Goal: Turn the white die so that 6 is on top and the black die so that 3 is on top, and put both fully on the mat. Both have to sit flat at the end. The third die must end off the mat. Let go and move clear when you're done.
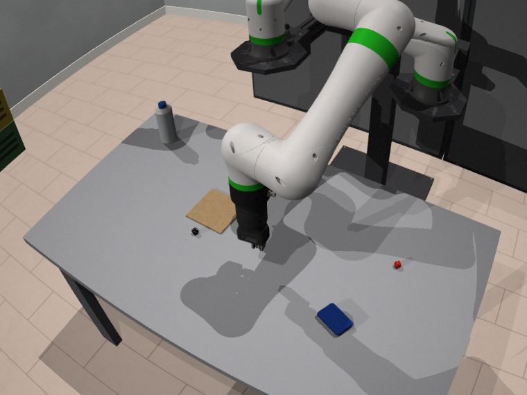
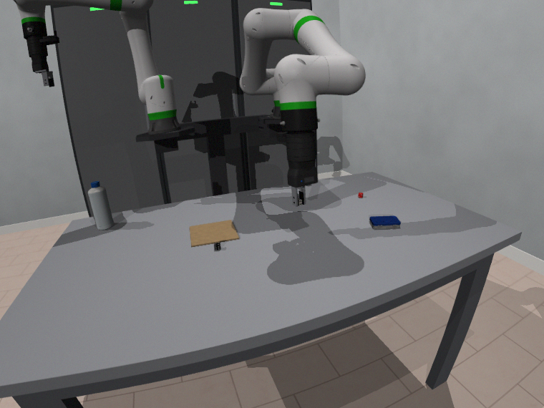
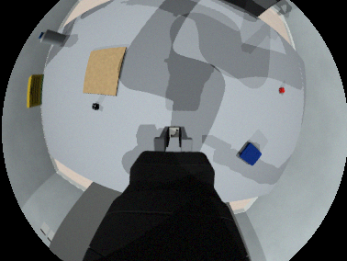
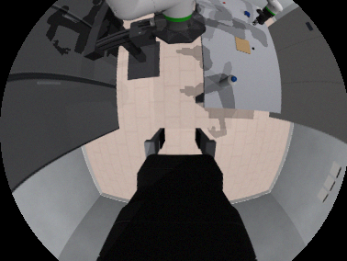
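Setting: robotics lab or test cell, by appearance. You have white-and-green robot arms (image 1: 335, 98) (image 2: 325, 72) on dark stands, facing a plain grey counter (image 1: 140, 255) (image 2: 175, 298) (image 3: 69, 133) (image 4: 248, 92). Behind them you see tall dark panels (image 2: 188, 56) (image 4: 50, 110) with green lights. Walls: bare, pale grey (image 2: 430, 87). Floor: beige tile (image 1: 204, 55) (image 2: 465, 333) (image 4: 174, 106). Near one wall, note a yellow-and-green slotted object (image 1: 7, 136) (image 3: 35, 91); exact type unclear.
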Robot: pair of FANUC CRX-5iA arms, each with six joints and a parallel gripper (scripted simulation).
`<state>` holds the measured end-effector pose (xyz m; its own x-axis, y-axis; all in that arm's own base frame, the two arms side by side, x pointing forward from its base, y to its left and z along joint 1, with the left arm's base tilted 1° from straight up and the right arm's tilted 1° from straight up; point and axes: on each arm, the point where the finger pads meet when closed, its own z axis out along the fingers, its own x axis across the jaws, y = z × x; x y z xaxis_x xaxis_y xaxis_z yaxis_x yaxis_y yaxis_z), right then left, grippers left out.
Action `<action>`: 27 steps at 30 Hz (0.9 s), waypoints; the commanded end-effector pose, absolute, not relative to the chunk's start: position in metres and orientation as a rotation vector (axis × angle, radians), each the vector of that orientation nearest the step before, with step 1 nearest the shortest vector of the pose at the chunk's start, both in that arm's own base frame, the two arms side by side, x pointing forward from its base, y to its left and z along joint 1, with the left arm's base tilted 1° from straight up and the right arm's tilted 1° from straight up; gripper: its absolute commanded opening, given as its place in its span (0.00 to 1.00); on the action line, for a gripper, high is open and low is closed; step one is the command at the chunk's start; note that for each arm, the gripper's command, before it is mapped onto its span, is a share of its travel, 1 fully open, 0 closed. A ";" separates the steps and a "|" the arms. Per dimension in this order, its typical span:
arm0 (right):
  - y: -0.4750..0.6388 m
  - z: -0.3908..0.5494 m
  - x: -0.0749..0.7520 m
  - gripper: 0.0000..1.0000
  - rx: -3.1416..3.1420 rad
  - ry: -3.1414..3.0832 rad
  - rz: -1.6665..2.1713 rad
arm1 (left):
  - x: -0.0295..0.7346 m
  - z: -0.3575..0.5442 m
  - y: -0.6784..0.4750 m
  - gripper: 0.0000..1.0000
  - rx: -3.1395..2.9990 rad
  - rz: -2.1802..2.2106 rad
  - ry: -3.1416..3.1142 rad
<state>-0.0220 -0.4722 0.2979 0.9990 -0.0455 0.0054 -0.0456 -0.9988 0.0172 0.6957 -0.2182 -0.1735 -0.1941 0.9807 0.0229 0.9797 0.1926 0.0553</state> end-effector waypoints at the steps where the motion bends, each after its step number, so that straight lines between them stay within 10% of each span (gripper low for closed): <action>1: -0.472 0.299 -0.022 1.00 3.121 -0.071 0.007 | 0.695 -0.172 -0.219 0.34 1.941 0.195 2.361; 27: -0.472 0.299 -0.022 1.00 3.121 -0.071 0.007 | 0.686 -0.176 -0.220 0.34 1.592 0.861 1.939</action>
